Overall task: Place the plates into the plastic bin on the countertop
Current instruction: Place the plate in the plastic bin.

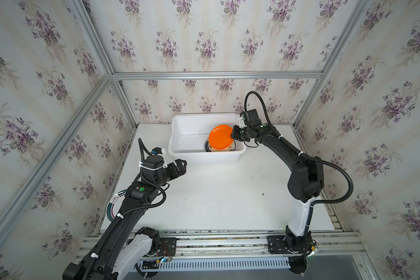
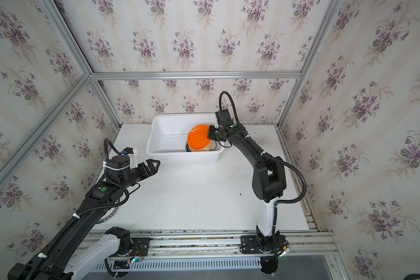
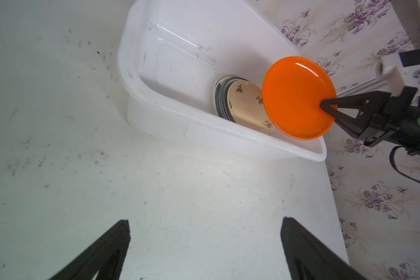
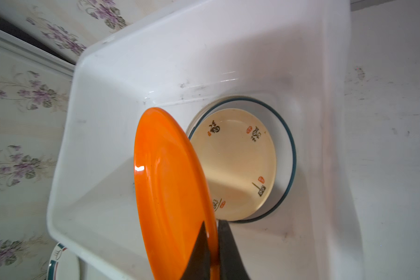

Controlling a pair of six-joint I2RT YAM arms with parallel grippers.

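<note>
Step in hand, as we judge it: setting the orange plate [image 1: 220,137] on the stack inside the plastic bin [image 1: 180,155].

Right gripper [image 1: 235,134] is clamped on the orange plate's rim, one finger on each face; the right wrist view shows this plainly. The plate hangs tilted above the right end of the bin, over the stack, and we see it touching nothing.

The top of the stack is a cream plate [image 4: 233,164] with characters, resting in a white teal-rimmed plate [image 4: 286,155]. More edges show beneath it in the left wrist view; we cannot count them.

Left gripper [image 1: 182,167] hovers empty, fingers wide apart, above the countertop [image 1: 216,198] near the bin's front left corner. One patterned plate [image 1: 110,208] lies on the countertop, mostly hidden under the left arm.

Notes on doing it well:
- We centre the orange plate over the cream one before descending; off-centre, it would likely slide.
- We flatten the tilt partway, so that the free edge lands first.
- We go low before opening. A drop from this height risks a chip or a bounce.
- The under finger needs a way out, so we open and then back out toward the bin's right wall.
- That wall is close to the wrist. We keep the descent slow and watch for contact.
</note>
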